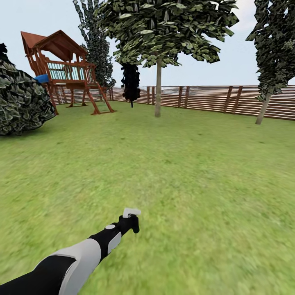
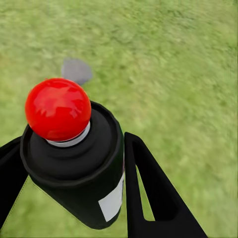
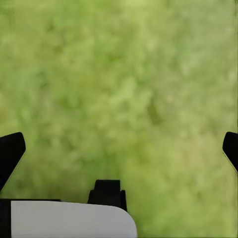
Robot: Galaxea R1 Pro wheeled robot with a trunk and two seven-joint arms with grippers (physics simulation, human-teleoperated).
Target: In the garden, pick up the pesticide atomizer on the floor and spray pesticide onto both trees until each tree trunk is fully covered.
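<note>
left arm (image 1: 78, 256): smooth black and pale grey shell, reaching out over the lawn toward the fence.
left gripper (image 2: 74, 163): two flat black fingers (image 2: 148, 193) clamped against the sides of the pesticide atomizer; one finger has a slotted cut-out.
pesticide atomizer (image 2: 79, 168): dark glossy cylinder with a white label patch on its side, a grey collar and a round shiny red knob on top. in the head view it can't be made out.
right gripper (image 3: 119, 148): black finger tips spread wide apart, nothing between them, blurred grass beyond.
lawn (image 1: 196, 172): mottled green turf, soft and blurry nearby, running flat up to the fence.
tree trunk (image 1: 158, 88): slim straight grey-brown column, bare low down, standing just before the fence.
tree (image 1: 164, 28): broad flat crown of coarse green leaves above that trunk.
second tree (image 1: 274, 45): darker leafy mass on a leaning pale trunk, farther along the fence.
bush (image 1: 20, 98): rounded, dark scaly foliage, beside the playset.
playset (image 1: 65, 69): reddish-brown timber frame, peaked roof, railed deck, a bit of blue at its side, close against the fence.
fence (image 1: 205, 98): brown horizontal slats with upright posts, behind the trees.
</note>
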